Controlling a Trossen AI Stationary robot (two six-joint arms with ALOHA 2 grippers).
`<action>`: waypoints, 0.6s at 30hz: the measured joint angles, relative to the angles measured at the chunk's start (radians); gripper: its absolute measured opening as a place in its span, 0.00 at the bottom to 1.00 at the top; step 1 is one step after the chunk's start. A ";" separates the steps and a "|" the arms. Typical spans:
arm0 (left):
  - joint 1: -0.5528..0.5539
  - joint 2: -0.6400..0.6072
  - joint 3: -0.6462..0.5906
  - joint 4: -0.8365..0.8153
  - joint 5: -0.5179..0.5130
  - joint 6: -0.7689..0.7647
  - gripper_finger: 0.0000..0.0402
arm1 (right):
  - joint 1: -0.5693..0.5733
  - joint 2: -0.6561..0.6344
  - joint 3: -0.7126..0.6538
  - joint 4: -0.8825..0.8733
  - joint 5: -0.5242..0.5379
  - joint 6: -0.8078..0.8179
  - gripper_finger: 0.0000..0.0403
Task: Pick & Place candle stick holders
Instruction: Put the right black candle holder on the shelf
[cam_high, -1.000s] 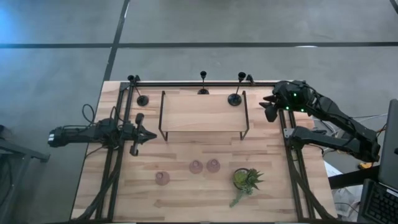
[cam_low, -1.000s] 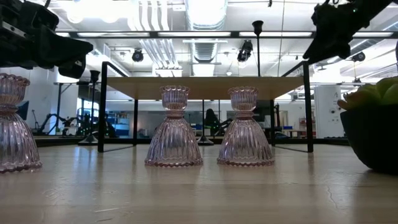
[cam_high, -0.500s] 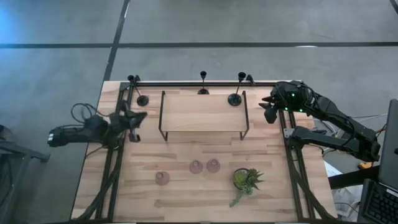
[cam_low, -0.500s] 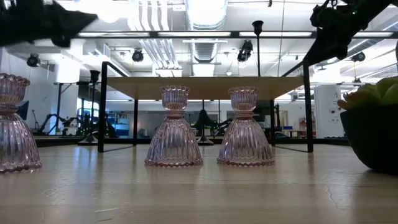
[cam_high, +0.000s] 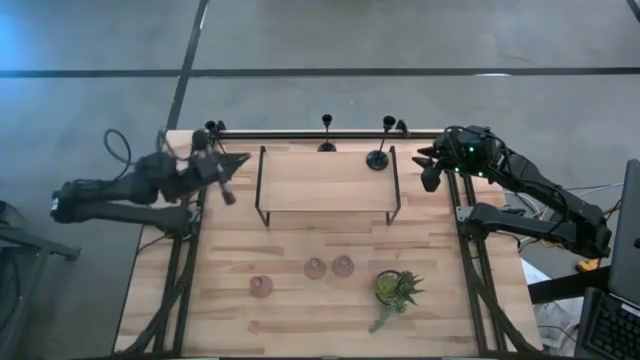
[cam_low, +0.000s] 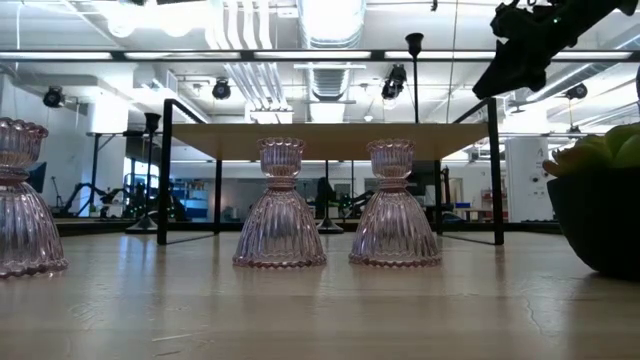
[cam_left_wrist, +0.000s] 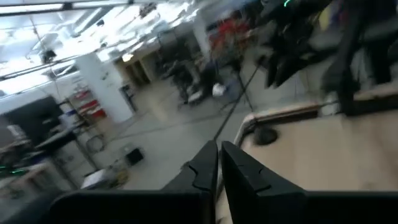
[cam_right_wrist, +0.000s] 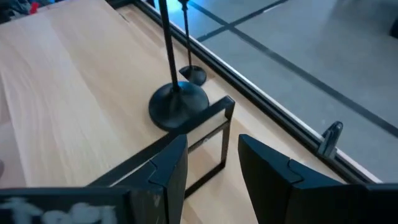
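Three black candle stick holders stand on their disc bases along the far edge: the left one (cam_high: 210, 128), its base hidden under my left arm, the middle one (cam_high: 326, 136) and the right one (cam_high: 378, 157). Three pink glass holders (cam_high: 261, 287), (cam_high: 315, 267), (cam_high: 343, 266) stand on their wide feet near the front. My left gripper (cam_high: 243, 159) is shut and empty, raised beside the left black holder. My right gripper (cam_high: 430, 172) is open and empty, right of the right black holder (cam_right_wrist: 179, 102).
A wooden shelf on a black wire frame (cam_high: 325, 180) stands mid-table between the grippers, and its frame corner (cam_right_wrist: 214, 118) lies just ahead of my right fingers. A green potted plant (cam_high: 395, 290) stands front right. Black rails (cam_high: 300, 133) edge the table.
My left gripper has risen and swung from mid-left of the table toward the far edge, ending over the left black holder's base and above the top of the low view. The holders have stayed where they were.
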 joint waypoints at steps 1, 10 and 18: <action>0.012 0.047 0.038 0.005 -0.001 0.012 0.06 | 0.000 0.001 0.000 0.000 0.000 0.001 0.34; 0.207 0.380 0.260 -0.009 0.088 0.018 0.06 | 0.001 0.019 -0.002 0.000 0.000 -0.021 0.31; 0.374 0.577 0.376 -0.007 0.227 -0.058 0.06 | 0.001 0.041 -0.003 -0.012 0.000 -0.025 0.33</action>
